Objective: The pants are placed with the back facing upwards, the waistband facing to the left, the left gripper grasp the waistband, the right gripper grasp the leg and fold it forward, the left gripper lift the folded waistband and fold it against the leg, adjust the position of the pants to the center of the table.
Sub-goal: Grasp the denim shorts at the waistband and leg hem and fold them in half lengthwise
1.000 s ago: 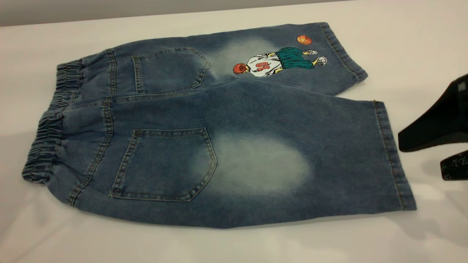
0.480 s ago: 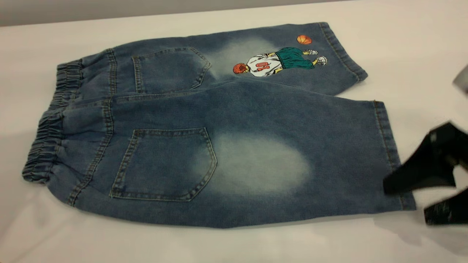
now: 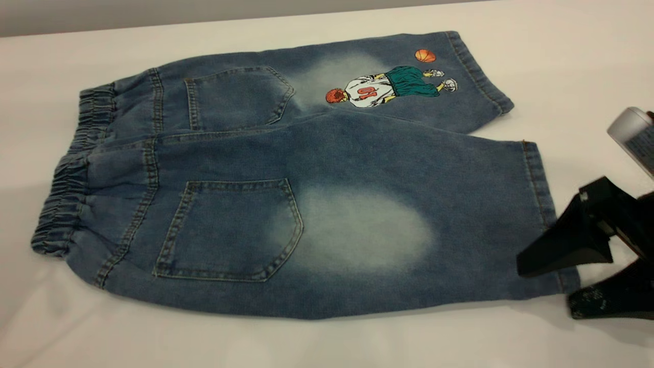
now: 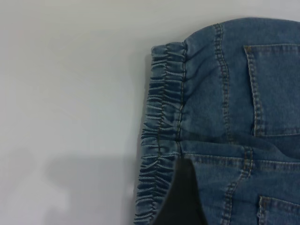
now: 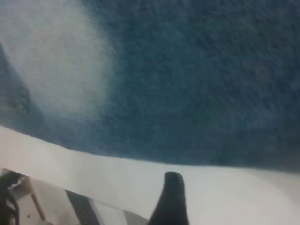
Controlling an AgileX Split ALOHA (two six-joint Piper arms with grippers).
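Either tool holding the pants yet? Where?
Nothing held. The right tool is open at the leg hem corner; the left tool is above the pants, but whether it is open cannot be told.

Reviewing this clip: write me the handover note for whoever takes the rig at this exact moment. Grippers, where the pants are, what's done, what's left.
Right gripper: open, jaws straddling the near hem corner of the plain leg, one over the denim, one beside it on the table. Nothing gripped.
Left gripper: open or closed cannot be told; only one dark finger shows, over the waistband; no grip visible, and the exterior view does not show it.
Pants: flat, back up, both pockets showing, waistband at the left, unfolded.
Done: layout only.
Left: grasp waistband and leg, fold forward, fold waistband against leg, centre the pants.
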